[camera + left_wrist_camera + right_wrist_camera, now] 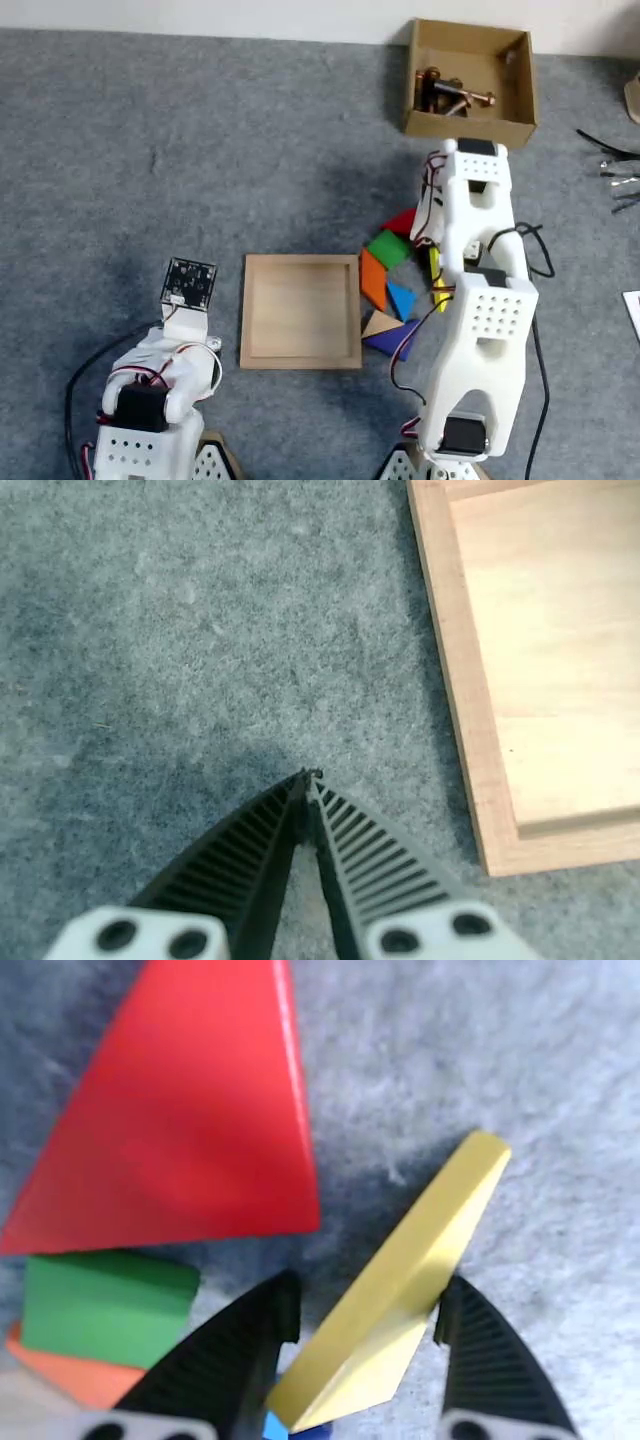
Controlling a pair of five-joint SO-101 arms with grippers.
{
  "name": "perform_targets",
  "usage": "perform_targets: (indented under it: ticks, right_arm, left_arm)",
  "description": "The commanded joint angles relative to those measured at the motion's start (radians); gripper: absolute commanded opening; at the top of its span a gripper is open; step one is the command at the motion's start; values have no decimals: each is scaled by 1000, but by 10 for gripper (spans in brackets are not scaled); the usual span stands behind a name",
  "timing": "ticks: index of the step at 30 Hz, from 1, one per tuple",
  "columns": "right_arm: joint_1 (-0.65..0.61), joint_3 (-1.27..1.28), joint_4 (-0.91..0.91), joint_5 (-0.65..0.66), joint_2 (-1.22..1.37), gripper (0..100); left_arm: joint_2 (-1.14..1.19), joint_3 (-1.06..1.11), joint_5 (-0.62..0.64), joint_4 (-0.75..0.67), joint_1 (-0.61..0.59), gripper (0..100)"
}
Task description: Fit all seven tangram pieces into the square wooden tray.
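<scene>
**Left arm** (160, 395): nearest the viewer, parked beside the tray's left side. **Left gripper** (308, 780): fingers pressed together tip to tip, holding nothing, over bare grey carpet (120, 150) just beside the tray's rim.

**Square wooden tray** (300, 262): flat on the carpet between the two arms. Its floor holds no piece.

**Tangram pieces**: seven counted, all outside the tray and clustered against or close to its right side. Listed near to far:
- purple piece (392, 341), at the tray's near-right corner
- tan triangle (380, 323), touching the purple one
- blue triangle (401, 298)
- orange piece (371, 280), along the tray's right rim
- yellow piece (400, 1280), tipped up on edge rather than lying flat
- green square (388, 248)
- red triangle (403, 220), farthest of the set

**Right arm** (480, 330): stretched out over the right of the cluster. **Right gripper** (365, 1310): jaws at a middling width with the yellow piece between them. It looks pinched, though contact on one finger is not plain to see.

**Cardboard box** (465, 125): at the far edge, well apart from the tray, with metal parts inside.

**Progress**: none placed, seven to go. The yellow piece appears to be the first in hand, and the whole fitting of the square remains.
</scene>
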Motion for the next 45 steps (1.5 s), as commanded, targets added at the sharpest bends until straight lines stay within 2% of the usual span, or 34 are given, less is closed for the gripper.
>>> perform_targets:
  ticks: [1, 8, 13, 16, 22, 31, 40, 45]
  right_arm:
    - [13, -22, 13, 61, -104, 202]
    - [18, -21, 16, 68, -139, 148]
    - [18, -21, 31, 71, -139, 146]
    - [16, -21, 59, 129, -140, 142]
    - [18, -27, 65, 144, -142, 62]
    - [15, -58, 125, 206, -174, 5]
    - [10, -61, 130, 207, -208, 5]
    - [-42, -58, 139, 207, -282, 5]
  left_arm:
    - [-7, 19, 6, 6, 7, 5]
    - [-7, 19, 6, 6, 7, 5]
    - [-7, 19, 6, 6, 7, 5]
    - [-7, 19, 6, 6, 7, 5]
    - [-7, 19, 6, 6, 7, 5]
    - [-7, 19, 6, 6, 7, 5]
    - [-7, 19, 6, 6, 7, 5]
    - [-7, 19, 6, 6, 7, 5]
